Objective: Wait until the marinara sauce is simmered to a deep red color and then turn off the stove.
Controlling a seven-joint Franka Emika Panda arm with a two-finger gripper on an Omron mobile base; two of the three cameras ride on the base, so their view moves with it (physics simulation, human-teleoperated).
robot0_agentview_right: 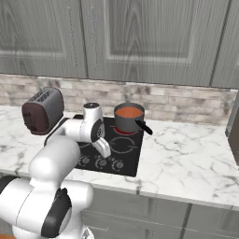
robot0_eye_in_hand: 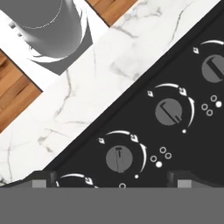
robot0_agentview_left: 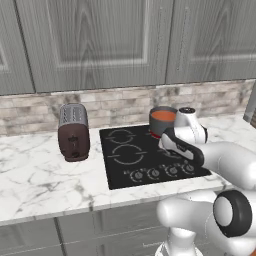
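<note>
Hovering over the knob row of the stove (robot0_agentview_left: 145, 155), the end effector (robot0_eye_in_hand: 111, 179) looks down on three round knobs; its two tips sit wide apart at the bottom corners of the hand view, holding nothing. One knob (robot0_eye_in_hand: 119, 158) lies just ahead of the tips and between them, a second knob (robot0_eye_in_hand: 169, 111) lies farther ahead and to the side, and a third (robot0_eye_in_hand: 214, 68) is near the view's edge.

Beyond the end effector, at the back of the stove, the saucepan (robot0_agentview_right: 129, 119) stands on a burner with the sauce (robot0_agentview_right: 129, 112) showing orange-red, which I judge is not yet the deep red called for.

Chief risk: turning a knob now would cut the heat before the sauce has darkened. A second risk is picking the wrong knob, since the knobs look alike and only the small dot marks (robot0_eye_in_hand: 159, 164) beside each hint at which burner it serves; the pan's burner must be matched to them first. With the tips so wide, a poorly centred close could also slip off the knob. The countertop (robot0_agentview_left: 35, 175) edge beside the row leaves little room for a low approach.
</note>
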